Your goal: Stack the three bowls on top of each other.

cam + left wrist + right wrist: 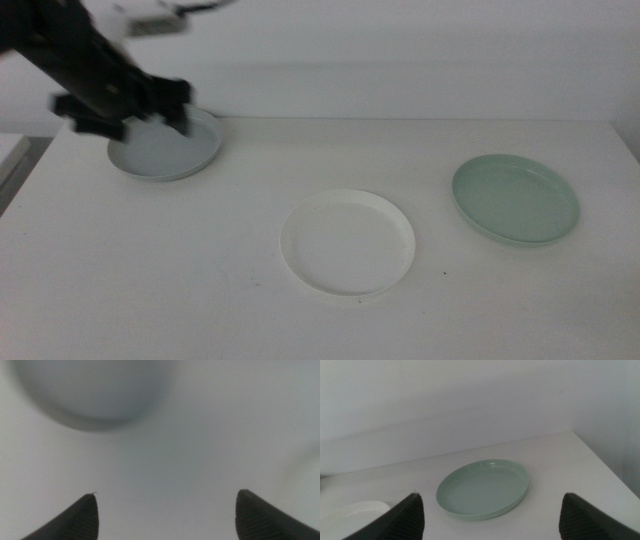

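Note:
The grey-blue bowl [165, 147] sits at the table's back left. My left gripper [135, 110] hangs over its back rim with jaws wide apart and nothing between them. Its wrist view [165, 495] shows the bowl as a blurred grey-blue shape [95, 390]. The white bowl [347, 242] lies in the middle near the front. The mint green bowl [515, 198] lies at the right. My right gripper [492, 495] is out of the middle view. It is open and empty, facing the mint green bowl [485, 487], with the white bowl's edge [360, 512] beside it.
The white table [250, 170] ends at a pale wall [420, 60] behind the bowls. The table's right edge [625, 150] runs close to the mint green bowl. A strip of floor shows past the table's left edge [20, 170].

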Robot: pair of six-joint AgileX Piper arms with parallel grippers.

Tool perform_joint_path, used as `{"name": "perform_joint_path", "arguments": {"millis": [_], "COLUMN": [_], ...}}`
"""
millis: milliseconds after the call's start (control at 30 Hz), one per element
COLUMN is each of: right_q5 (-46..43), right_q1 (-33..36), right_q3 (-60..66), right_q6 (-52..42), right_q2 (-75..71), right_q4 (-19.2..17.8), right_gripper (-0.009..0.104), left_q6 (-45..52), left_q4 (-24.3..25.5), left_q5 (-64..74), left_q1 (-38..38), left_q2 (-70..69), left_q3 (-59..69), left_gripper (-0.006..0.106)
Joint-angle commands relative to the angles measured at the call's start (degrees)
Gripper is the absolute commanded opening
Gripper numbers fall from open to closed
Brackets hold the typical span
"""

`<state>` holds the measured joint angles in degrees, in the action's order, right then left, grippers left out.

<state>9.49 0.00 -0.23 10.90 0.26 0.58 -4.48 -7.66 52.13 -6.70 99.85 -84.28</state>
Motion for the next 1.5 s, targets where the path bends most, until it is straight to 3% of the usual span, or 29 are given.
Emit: {"name": "perform_joint_path", "arguments": {"millis": [0,267,900,1333,1467], "right_q5": [-0.4,-0.4,-0.4,-0.4,-0.4], "right_q1": [-0.2,-0.2,-0.2,-0.2,-0.2], "right_q3": [0.2,0.2,0.2,0.2,0.2], "right_q6": [-0.2,-0.2,-0.2,-0.2,-0.2], "right_q2": [-0.3,-0.3,-0.3,-0.3,-0.3], "right_q4": [-0.6,-0.6,-0.6,-0.6,-0.6], "right_gripper": [0.092,0.092,0.092,0.092,0.092], "left_q6": [0.2,3.7,7.6,9.2,9.2], "left_q4": [4.1,9.5,4.6,1.4,1.3], "left_q5": [3.4,0.0,-19.2,-22.0,-22.2], "left_q1": [3.9,11.8,14.6,14.2,14.2], "left_q2": [2.1,13.2,27.5,31.8,33.4], "left_q3": [-5.6,-16.9,-17.2,-17.2,-17.2], "left_gripper": [0.094,0.094,0.094,0.094,0.087]}}
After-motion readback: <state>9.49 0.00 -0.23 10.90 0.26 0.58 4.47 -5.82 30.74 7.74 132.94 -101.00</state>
